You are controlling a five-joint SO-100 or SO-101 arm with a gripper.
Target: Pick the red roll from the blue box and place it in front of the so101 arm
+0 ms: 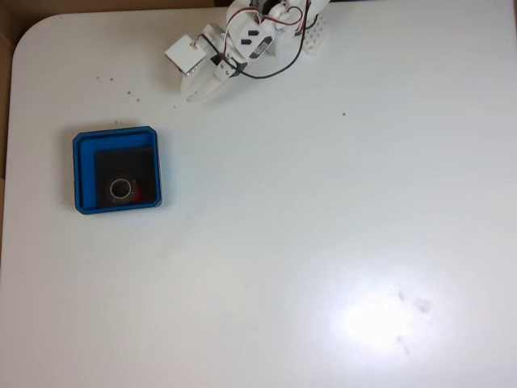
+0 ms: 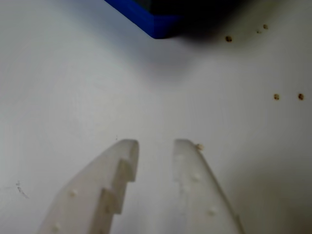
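Still in place: the red roll (image 1: 123, 190) (pale rim up, dark centre hole) on the black floor of the blue box (image 1: 77, 174), at about nine o'clock on the white table (image 1: 323, 242) in the fixed view. Well apart, near twelve o'clock, the so101 arm (image 1: 258, 32). Gripper (image 2: 155, 144) slightly parted, empty, above bare tabletop; small brown specks (image 2: 287, 96) nearby.
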